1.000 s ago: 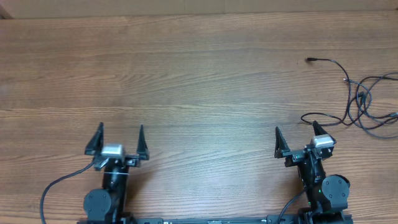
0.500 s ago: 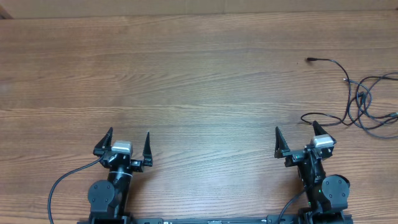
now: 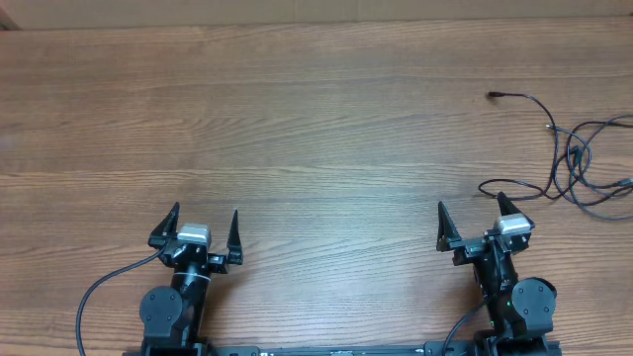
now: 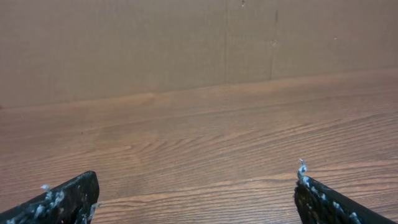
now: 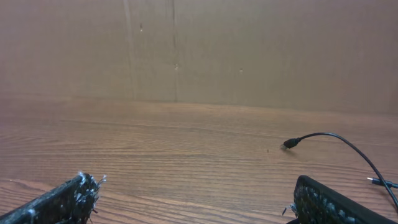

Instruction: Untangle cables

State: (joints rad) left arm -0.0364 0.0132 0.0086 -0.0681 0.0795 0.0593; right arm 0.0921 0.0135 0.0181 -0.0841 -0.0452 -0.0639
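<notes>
At the left gripper [image 3: 206,210]: spread wide and empty, aimed forward over the wooden table [image 3: 297,109]. From its wrist, only two dark, scuffed fingers [image 4: 62,202] at the lower corners, with wood grain ahead and a plain brown wall [image 4: 186,43] beyond. At the right gripper [image 3: 471,201]: likewise spread wide, clasping nothing, low over the wood. As for the cables [image 3: 579,163]: all ahead of and to the right of the right gripper, well apart from the left one, lying flat in a loose tangle of overlapping black loops. Nearest the right gripper, one bend of cable just ahead of its right finger, close by; touching or not, cannot tell. Farther ahead and to the right, a small plug [image 3: 493,95] on a length stretched out clear of the tangle. From the right wrist, one of the cables curving in ahead and to the right between the fingers' lines, its tip resting on the wood, and a small connector [image 5: 375,182] just past the right finger.
</notes>
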